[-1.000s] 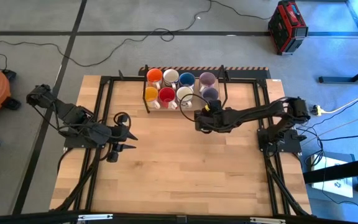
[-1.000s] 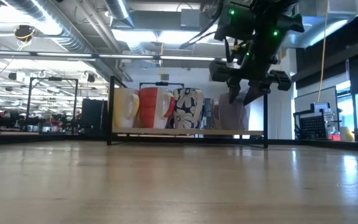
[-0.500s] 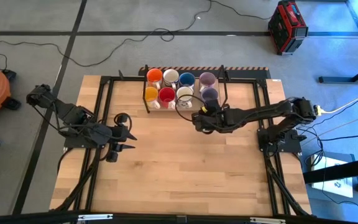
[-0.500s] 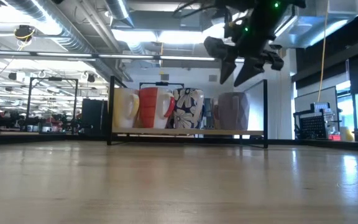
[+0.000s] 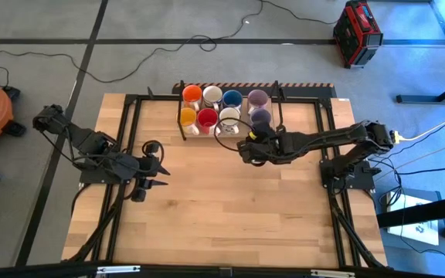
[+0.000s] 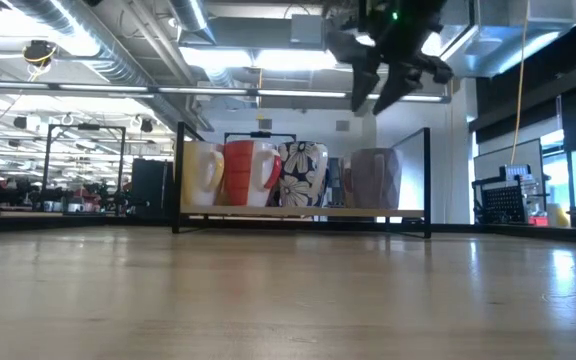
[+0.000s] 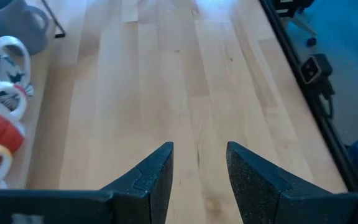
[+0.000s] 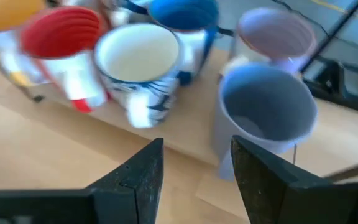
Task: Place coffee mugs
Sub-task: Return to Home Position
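Coffee mugs point(image 5: 222, 110): all eight sit on the shelf point(image 6: 298, 212) at 12 o'clock, looks done. Right pincer point(image 8: 194, 149) hangs open, empty; left pincer point(image 7: 199, 152) open at 9 o'clock. Just homing left, I'd guess.

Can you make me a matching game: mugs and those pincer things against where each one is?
1. red mug
2. blue mug
3. left pincer
4. right pincer

A. back row of the rack
B. raised just in front of the rack
C. front row of the rack
D. over bare table, away from the rack

Pairs: 1-C, 2-A, 3-D, 4-B
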### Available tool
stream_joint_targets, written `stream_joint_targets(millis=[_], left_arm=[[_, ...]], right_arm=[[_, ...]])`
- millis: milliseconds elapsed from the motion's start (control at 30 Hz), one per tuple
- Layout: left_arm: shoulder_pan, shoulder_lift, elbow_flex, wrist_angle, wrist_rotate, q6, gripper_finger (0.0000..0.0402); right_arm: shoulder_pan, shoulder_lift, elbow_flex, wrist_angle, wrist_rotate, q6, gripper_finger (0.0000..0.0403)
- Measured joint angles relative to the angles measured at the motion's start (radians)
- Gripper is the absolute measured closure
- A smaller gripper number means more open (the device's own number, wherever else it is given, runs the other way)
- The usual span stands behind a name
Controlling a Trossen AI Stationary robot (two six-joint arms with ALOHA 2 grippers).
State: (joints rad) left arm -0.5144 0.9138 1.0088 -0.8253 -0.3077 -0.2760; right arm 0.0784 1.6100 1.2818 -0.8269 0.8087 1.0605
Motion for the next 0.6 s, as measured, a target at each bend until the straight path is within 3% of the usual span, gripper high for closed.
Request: stream_joint_targets(millis=[267, 433, 600], left_arm=[[0.036, -0.001, -0.013, 0.084, 0.094, 0.125, 0.0274], [0.153, -0.038, -0.097, 0.231, 0.230, 0.206, 0.0294], [0.307, -0.100, -0.167, 0.391, 0.359, 0.225, 0.0324]], right_arm=[[0.061, -0.063, 0.062, 0.015, -0.042, -0.226, 0.0229], [0.087, -0.155, 0.060, 0.012, -0.108, -0.377, 0.0235], [0.082, -0.284, -0.022, 0.103, -0.216, -0.539, 0.0281]])
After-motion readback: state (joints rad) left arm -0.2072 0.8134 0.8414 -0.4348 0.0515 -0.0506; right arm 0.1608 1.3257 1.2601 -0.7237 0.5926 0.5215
